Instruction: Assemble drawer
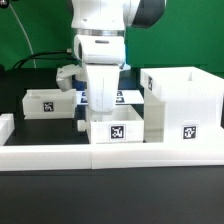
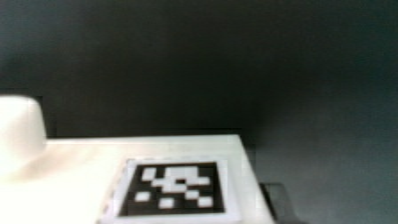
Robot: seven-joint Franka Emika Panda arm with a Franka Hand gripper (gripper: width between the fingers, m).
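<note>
**Robot arm gripping a drawer tray, fingers out of sight**

A white robot arm reaches down at the centre of a black table (image 1: 150,195). Its gripper (image 1: 99,108) is closed on the wall of a shallow white plastic tray with a black-and-white square tag (image 1: 116,130).

The drawer is in separate pieces. A second shallow white tray (image 1: 45,102) lies well apart on the exterior view's left. The tall open white plastic box (image 1: 185,100) stands just beside the middle tray on the exterior view's right. A long low white border wall (image 1: 60,152) runs along the front.

The risk is that a descent slightly off line lands a finger on the tray's rim. That could shove the tray against the box or wall, or tilt it in a lopsided grip.
</note>
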